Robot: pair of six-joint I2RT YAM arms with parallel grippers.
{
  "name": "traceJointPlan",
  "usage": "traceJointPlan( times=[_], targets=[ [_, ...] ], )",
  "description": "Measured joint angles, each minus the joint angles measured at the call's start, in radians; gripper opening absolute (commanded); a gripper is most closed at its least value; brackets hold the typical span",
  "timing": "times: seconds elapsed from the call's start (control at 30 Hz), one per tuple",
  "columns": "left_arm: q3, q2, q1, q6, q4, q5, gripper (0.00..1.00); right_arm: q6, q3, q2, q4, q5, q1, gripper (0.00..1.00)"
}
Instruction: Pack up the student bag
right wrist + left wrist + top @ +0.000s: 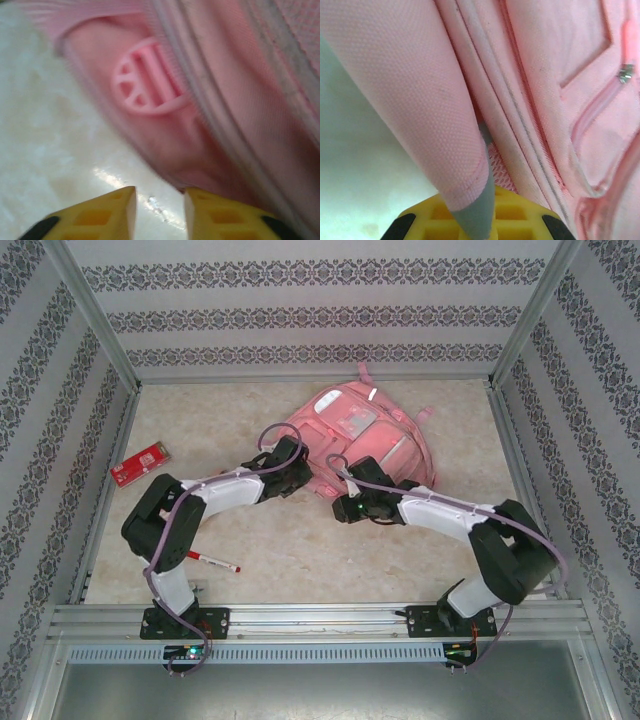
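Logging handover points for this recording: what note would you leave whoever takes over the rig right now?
The left gripper is shut on a fabric flap at the student bag's near-left edge.
The right gripper is open and empty, just off the bag's near edge, by a pink buckle.
The bag lies at the far middle of the table. A red pen and a red flat case lie outside it, to the left.
Done: one grip on the bag.
Left: probably opening the bag and loading both items.
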Motion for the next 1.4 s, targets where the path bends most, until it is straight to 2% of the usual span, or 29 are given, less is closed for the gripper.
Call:
traceJointPlan(
  times=[0.1,0.23,0.33,0.43,0.57,0.73,0.83,0.9,1.0,1.1,1.4],
  targets=[
    [-0.040,-0.027,-0.026,-0.029,0.037,0.019,0.00,0.007,0.004,0.039,-0.007,-0.012,-0.061,0.17],
    [-0.063,-0.027,-0.055,-0.055,0.068,0.056,0.00,-0.032,0.035,0.080,-0.037,-0.036,-0.147,0.16],
    [-0.063,-0.027,-0.061,-0.064,0.070,0.084,0.00,-0.079,0.074,0.096,-0.052,-0.068,-0.201,0.20],
    [-0.064,-0.028,-0.062,-0.082,0.068,0.093,0.00,-0.121,0.092,0.077,-0.051,-0.071,-0.209,0.25],
    [-0.088,-0.042,-0.064,-0.124,0.069,0.114,0.00,-0.185,0.023,-0.073,0.010,-0.027,-0.153,0.36],
    [-0.106,-0.050,-0.082,-0.174,0.069,0.152,0.00,-0.314,-0.284,-0.422,0.259,-0.002,0.017,0.38],
    [-0.106,-0.050,-0.089,-0.201,0.072,0.172,0.00,-0.375,-0.478,-0.521,0.401,0.006,0.064,0.45],
    [-0.111,-0.050,-0.091,-0.221,0.088,0.188,0.00,-0.401,-0.551,-0.526,0.447,0.029,0.079,0.47],
    [-0.125,-0.050,-0.098,-0.258,0.121,0.206,0.00,-0.451,-0.614,-0.467,0.595,0.047,0.080,0.50],
    [-0.130,-0.051,-0.106,-0.283,0.135,0.216,0.00,-0.511,-0.653,-0.317,0.803,0.055,0.080,0.50],
    [-0.130,-0.078,-0.117,-0.314,0.142,0.220,0.00,-0.577,-0.629,0.089,1.270,0.142,0.084,0.50]
  ],
)
